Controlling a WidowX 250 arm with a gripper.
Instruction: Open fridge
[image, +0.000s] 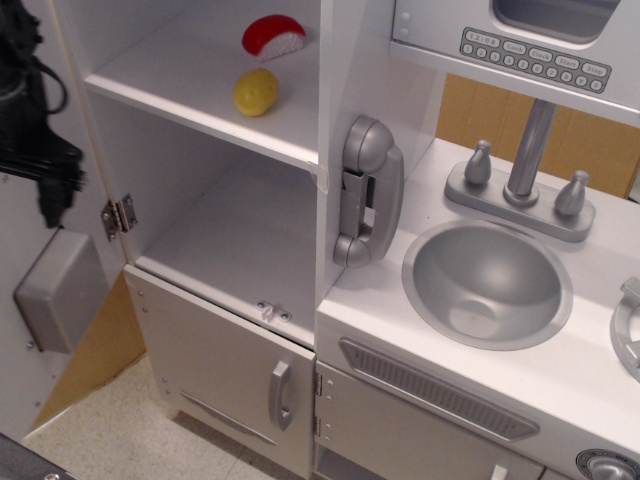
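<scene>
Fridge (215, 215) with door (45, 330) swung fully open at left; 2 toy foods (258, 90) on its upper shelf. Gripper (45, 195) partly out of frame, finger state indeterminable.

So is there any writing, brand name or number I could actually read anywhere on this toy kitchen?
Some writing here can be read for certain.
Microwave keypad: "Cook", "Clock", "Start" and "Stop" on the grey buttons, with a row of digits below.
Dial at the bottom right: cut off by the frame edge, no legible marking.
Fridge, its open door, the phone and the sink: no text visible.
</scene>
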